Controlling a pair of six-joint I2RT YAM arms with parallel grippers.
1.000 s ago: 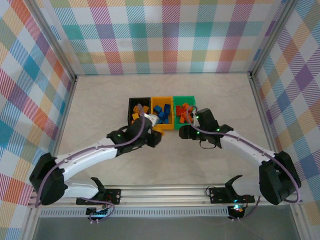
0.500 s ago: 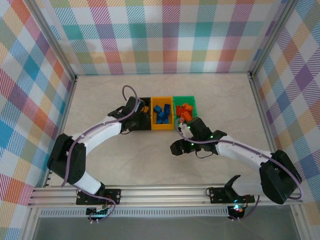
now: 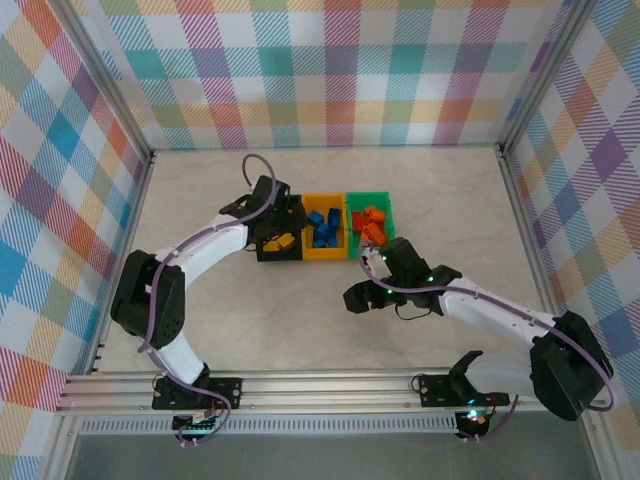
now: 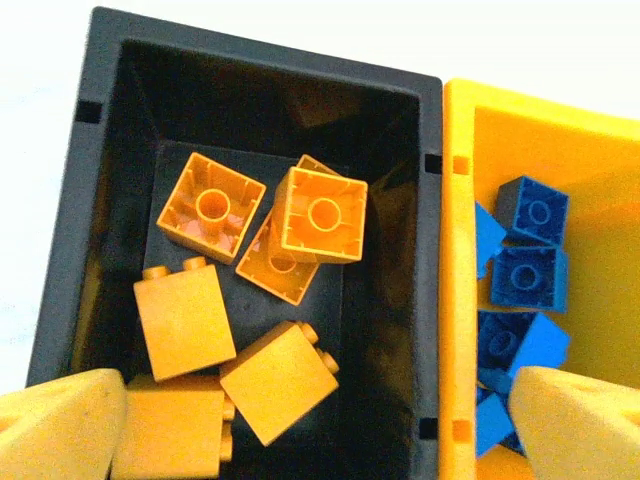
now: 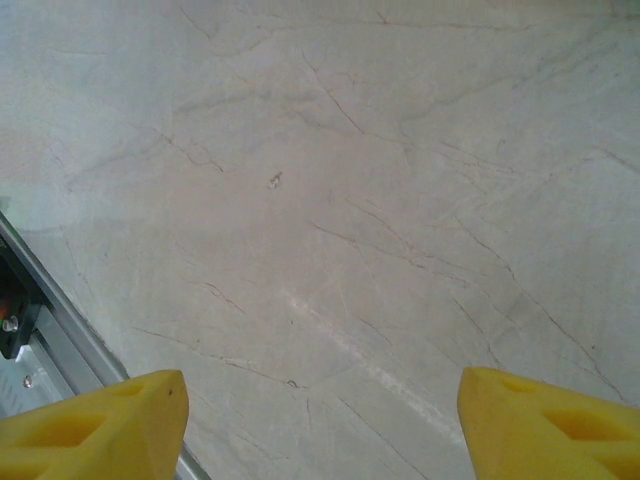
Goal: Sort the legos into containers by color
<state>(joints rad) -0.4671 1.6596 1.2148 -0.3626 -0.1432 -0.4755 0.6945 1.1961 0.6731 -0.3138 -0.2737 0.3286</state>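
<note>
Yellow legos [image 4: 310, 215] in black bin [image 4: 400, 300], my left gripper [image 4: 320, 425] open above them, blue legos [image 4: 530, 270] in adjoining yellow bin [image 4: 455, 250], my right gripper [image 5: 320, 420] open over tabletop [image 5: 330, 200].

pale marbled tabletop [image 3: 200, 300] inside 3 bright plaid walls [image 3: 320, 70], aluminium rail [image 3: 330, 385] in front

On the counter [image 3: 250, 310], left bin [image 4: 60, 250], middle bin [image 4: 458, 260] and right bin [image 3: 370, 193] stand side by side, legos [image 4: 200, 315] lying inside each.
</note>
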